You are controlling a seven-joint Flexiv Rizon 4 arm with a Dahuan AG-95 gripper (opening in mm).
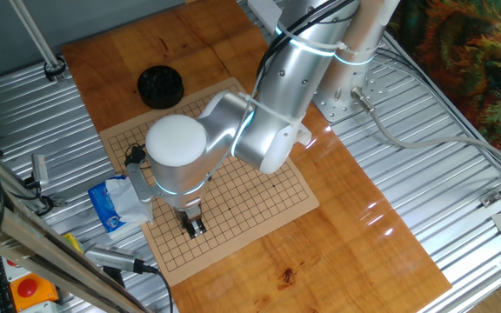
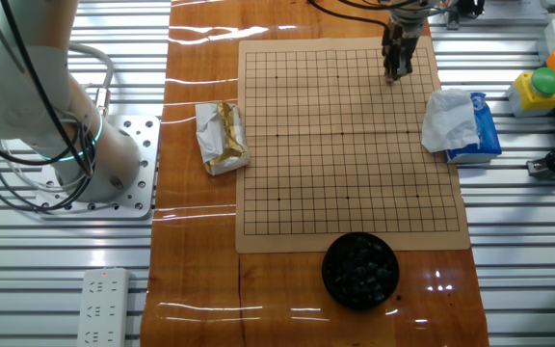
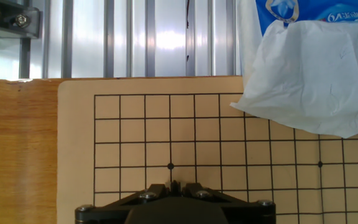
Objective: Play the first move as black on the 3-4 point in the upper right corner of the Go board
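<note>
Go board (image 2: 350,145) lies flat; its 3-4 point (image 3: 196,166) sits one line at 3 o'clock of the corner star dot. Gripper (image 2: 394,73) hovers just above that corner, fingers close together, any stone unseen. Lower vertically, release gently on the crossing.

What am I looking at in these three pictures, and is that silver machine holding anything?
The silver machine is a robot arm. Its tool, two fingers, hangs low over one corner of a Go board on a wooden table. Two pictures come from fixed cameras on opposite sides; the third comes from a camera on the hand, looking down at the grid. Also there: a black bowl of stones, a tissue pack overlapping the board's edge, and a crumpled gold wrapper. No stone lies on the board. The fingertips look close together, but I cannot tell whether they hold a stone.
</note>
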